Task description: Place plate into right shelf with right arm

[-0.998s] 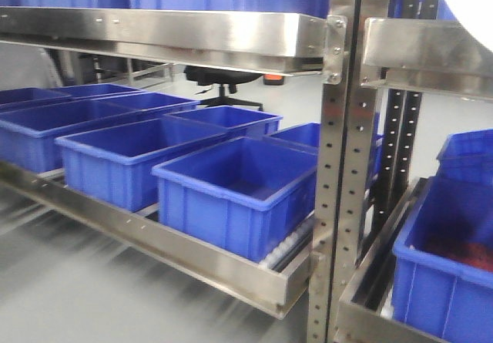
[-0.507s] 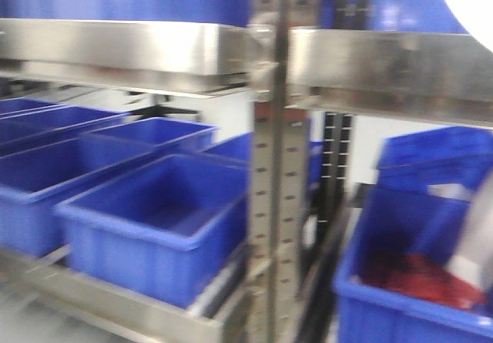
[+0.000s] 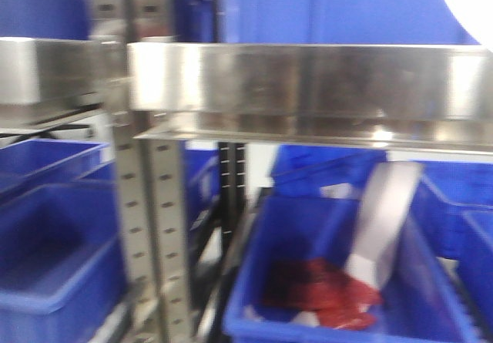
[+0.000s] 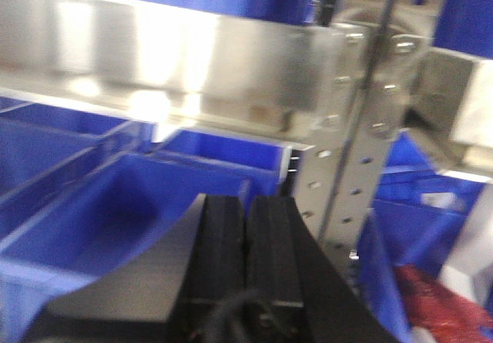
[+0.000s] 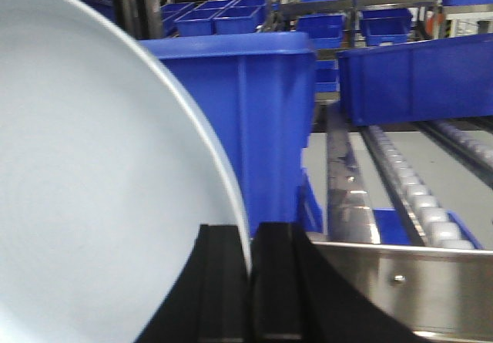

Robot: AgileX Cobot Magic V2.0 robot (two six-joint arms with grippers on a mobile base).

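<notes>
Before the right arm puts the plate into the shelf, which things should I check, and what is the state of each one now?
1. Grip on the plate: ok. Its rim sits between the shut fingers of the right gripper.
2. State of the left gripper: ok. It is shut and holds nothing.
3. Path straight ahead: not ok. A blue bin stands right in front of the plate.
4. Free spot: cannot tell for sure. The roller track to the right of the bin looks bare.
5. Clearance over the steel rail: cannot tell. The plate's lower edge is out of view.
6. Front camera: not ok. Its picture is blurred.
</notes>
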